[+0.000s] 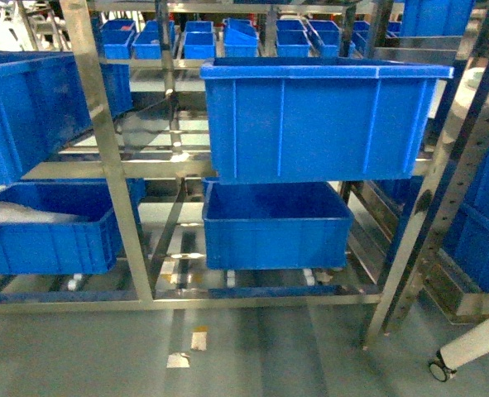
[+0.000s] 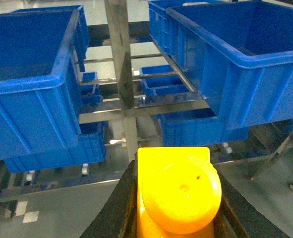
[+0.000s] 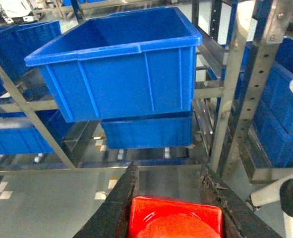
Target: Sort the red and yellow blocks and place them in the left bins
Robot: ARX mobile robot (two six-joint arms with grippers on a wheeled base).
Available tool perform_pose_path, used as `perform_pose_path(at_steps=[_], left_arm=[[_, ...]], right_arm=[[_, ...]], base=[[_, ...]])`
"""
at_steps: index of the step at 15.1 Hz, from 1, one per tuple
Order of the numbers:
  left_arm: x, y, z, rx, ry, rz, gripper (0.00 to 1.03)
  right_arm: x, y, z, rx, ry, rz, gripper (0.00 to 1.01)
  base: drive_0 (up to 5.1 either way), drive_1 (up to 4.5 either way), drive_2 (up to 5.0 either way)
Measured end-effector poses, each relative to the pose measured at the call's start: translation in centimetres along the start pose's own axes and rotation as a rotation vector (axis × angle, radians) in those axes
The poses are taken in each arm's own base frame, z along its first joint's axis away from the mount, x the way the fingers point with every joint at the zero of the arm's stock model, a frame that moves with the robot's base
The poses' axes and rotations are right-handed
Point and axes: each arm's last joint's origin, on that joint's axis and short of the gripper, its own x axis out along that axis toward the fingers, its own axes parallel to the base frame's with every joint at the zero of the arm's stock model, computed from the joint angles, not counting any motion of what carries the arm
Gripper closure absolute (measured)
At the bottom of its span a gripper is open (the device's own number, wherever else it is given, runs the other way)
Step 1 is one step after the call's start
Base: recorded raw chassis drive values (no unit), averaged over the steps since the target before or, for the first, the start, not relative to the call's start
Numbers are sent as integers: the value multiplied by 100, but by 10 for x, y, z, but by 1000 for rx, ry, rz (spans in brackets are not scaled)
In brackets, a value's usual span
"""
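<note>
The left gripper (image 2: 178,208) jaws pinch the yellow block (image 2: 178,193); the right gripper (image 3: 173,213) jaws pinch the red block (image 3: 175,220). Carrying step, apparently: ahead and above the jaws stand blue bins (image 2: 27,79) on the shelf rack (image 1: 103,149); next, lift over left bins' rims.

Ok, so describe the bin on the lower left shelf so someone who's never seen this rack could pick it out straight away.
Start at the steel rack filling the head view and go to its bottom shelf, left of the near upright. The lower-left bin sits there, blue like the rest. Unlike the lower middle bin beside it, it has something white lying inside.
</note>
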Motion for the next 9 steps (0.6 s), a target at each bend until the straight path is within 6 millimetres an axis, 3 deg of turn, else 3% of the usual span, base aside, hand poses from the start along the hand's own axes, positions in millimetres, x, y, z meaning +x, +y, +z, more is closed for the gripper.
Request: perform_pose_path(at_steps=[9], left_arm=[[0,0,0,0,1,-1,76]], right_arm=[[0,0,0,0,2,-1,72]], base=[[-392,463,-63]])
